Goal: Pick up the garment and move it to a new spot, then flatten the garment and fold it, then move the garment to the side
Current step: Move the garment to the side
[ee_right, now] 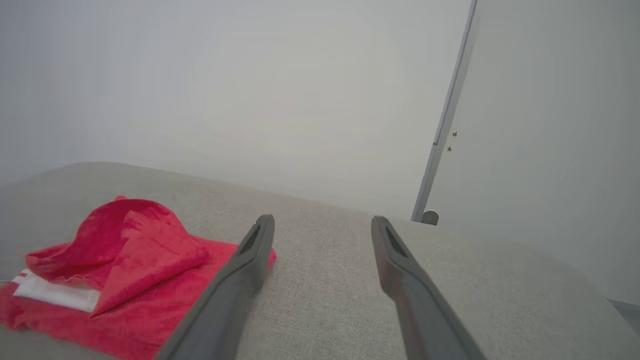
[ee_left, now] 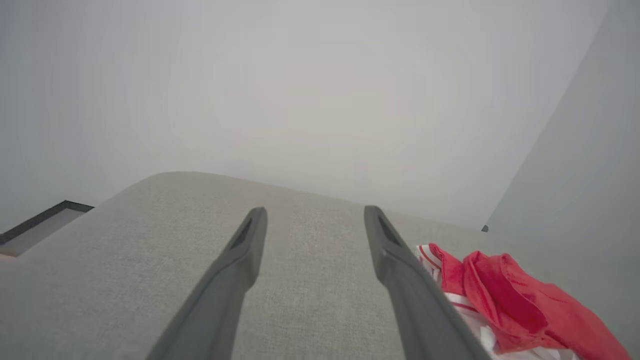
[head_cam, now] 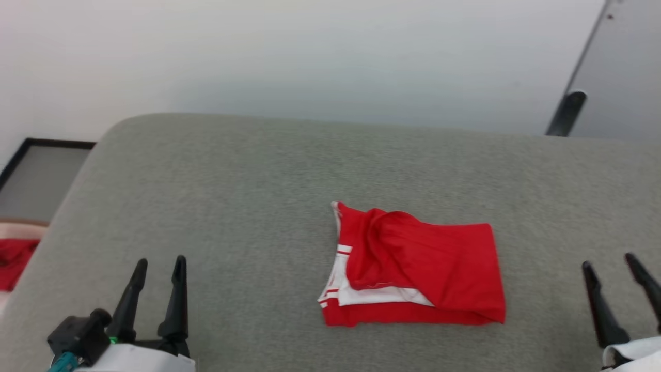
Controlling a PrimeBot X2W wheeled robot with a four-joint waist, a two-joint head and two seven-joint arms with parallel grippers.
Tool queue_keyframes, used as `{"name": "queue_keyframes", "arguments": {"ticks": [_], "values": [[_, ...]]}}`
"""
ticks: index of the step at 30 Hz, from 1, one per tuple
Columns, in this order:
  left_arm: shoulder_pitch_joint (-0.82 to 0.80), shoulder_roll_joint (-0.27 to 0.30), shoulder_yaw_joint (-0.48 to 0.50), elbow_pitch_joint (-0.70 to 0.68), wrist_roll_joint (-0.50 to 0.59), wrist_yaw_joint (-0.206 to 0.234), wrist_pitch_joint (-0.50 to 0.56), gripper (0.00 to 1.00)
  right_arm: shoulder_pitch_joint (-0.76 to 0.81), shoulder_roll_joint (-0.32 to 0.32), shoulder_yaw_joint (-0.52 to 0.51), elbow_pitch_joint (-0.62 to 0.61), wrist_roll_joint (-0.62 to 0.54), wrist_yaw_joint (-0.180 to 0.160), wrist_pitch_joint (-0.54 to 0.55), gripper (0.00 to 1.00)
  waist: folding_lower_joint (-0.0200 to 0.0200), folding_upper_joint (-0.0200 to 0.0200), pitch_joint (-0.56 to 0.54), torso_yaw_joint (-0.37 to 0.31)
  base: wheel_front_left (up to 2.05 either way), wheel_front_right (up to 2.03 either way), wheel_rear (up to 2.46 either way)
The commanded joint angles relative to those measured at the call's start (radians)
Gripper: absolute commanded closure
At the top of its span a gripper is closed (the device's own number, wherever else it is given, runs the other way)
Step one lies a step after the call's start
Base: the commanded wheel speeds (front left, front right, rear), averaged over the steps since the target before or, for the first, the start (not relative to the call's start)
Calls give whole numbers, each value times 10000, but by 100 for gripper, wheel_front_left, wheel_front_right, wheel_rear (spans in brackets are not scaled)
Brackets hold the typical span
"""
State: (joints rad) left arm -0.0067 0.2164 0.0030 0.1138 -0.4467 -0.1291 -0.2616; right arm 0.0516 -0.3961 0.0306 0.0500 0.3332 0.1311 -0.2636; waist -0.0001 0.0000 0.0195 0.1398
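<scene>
Both empty, left claw [head_cam: 160, 259] and right claw [head_cam: 608, 260] stand apart; pinching one layer could unfold the bright red, white-trimmed jersey garment [head_cam: 439, 263].

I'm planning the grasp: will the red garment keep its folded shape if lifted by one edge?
Probably not: the garment lies in soft, rumpled layers, so it likely droops and unfolds. Thin cloth, so probably light. Pushed, it may bunch.

Head view looks down; wrist views skim low, sharing the garment [head_cam: 413, 266].
</scene>
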Motion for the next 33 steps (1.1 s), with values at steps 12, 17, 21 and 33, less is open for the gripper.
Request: {"name": "queue_keyframes", "arguments": {"ticks": [12,17,21,33], "values": [[497,-48,294,106,-95,-30,-36,0,-691,-435,1018,1355,746,-8,810,0,1,0,-320,1919,0,0,0],[525,-115,220,144,-132,-30,-36,0,-1474,-717,1355,1914,1912,-8,3403,0,1,0,-278,2137,0,0,0],[463,-160,160,159,-166,-30,-36,0,-1982,-943,1572,2184,2404,-8,5157,0,1,0,-203,2233,0,0,0],[-127,-497,-380,279,-242,-30,-36,0,-3366,-968,1299,2931,2474,-8,9830,0,1,0,577,2778,0,0,0]]}}
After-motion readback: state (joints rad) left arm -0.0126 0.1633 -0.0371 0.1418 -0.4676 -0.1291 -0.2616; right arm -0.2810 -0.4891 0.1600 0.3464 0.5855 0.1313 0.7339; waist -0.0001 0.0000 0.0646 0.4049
